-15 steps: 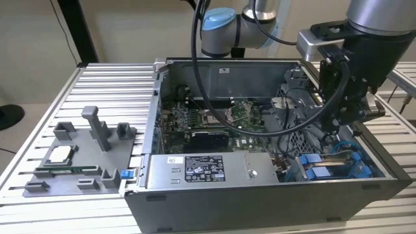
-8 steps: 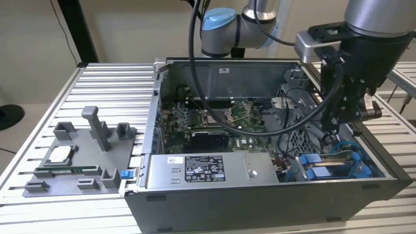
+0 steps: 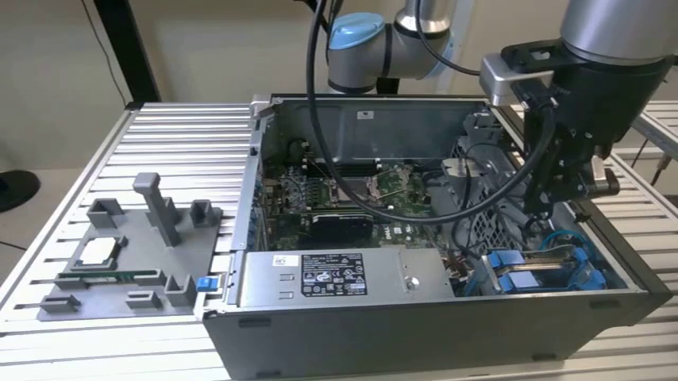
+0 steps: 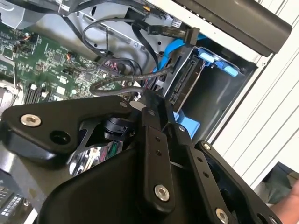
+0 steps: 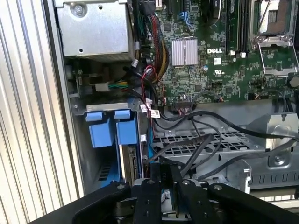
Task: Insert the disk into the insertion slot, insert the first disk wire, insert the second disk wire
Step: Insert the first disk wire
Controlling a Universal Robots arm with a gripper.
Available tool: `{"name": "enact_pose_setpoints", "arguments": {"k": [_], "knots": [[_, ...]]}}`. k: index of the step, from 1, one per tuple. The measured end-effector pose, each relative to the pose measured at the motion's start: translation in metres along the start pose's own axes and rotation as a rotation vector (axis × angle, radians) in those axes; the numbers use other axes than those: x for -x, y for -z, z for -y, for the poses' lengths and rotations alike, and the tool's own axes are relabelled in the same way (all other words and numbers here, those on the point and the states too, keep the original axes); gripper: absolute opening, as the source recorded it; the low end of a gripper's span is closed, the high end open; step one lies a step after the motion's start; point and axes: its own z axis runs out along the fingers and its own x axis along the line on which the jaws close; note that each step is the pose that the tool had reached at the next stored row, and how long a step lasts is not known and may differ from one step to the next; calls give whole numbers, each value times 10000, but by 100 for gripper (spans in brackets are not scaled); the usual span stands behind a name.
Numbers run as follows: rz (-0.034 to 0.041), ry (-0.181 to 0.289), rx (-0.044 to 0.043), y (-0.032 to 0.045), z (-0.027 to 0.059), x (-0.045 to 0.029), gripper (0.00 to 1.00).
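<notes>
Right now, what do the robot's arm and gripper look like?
The arm is a silver-grey tube with a light blue joint cap. The gripper is matt black, built of flat linkage bars fastened with silver screws. A thick black cable runs alongside the arm.

The disk (image 5: pixel 128 163) is largely concealed inside the insertion slot (image 5: pixel 103 171); the claw (image 5: pixel 168 179) is cut off at the first wrist view's edge.

Open computer case (image 3: pixel 424 333), end effector (image 3: pixel 548 202) near blue insertion slot (image 3: pixel 529 271), grey tray (image 3: pixel 143 258) beside
</notes>
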Motion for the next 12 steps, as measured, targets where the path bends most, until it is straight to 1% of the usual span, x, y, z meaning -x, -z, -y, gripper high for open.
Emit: {"name": "enact_pose_setpoints", "arguments": {"k": [3, 6, 9, 12], "knots": [[-3, -5, 0, -17, 13, -3, 0], [-2, -5, 0, -43, 55, -17, 0], [-2, -4, 0, -68, 109, -27, 0], [-3, -5, 1, -94, 180, -32, 0]]}}
